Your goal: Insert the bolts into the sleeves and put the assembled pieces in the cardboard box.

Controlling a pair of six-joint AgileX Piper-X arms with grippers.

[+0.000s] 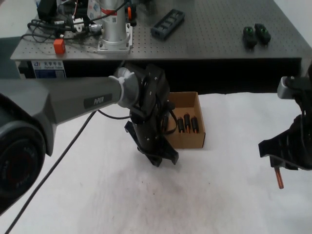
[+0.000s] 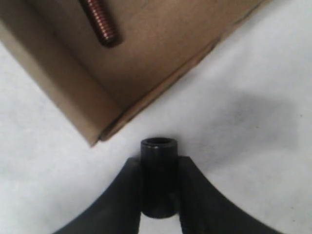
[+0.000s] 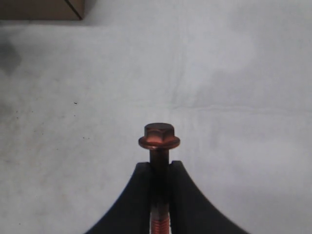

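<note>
Beside the cardboard box (image 1: 187,139), your left gripper (image 2: 159,165) clamps the sleeve (image 2: 158,187) (right gripper (image 3: 159,168) pinches the bolt (image 3: 159,137)), so align their axes before pushing.

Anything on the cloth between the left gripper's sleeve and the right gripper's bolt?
No: the high view shows bare white cloth between the left gripper, shut on the sleeve, and the right gripper, shut on the bolt.

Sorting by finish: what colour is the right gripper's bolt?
Coppery red bolt; clearest in right wrist view.
</note>
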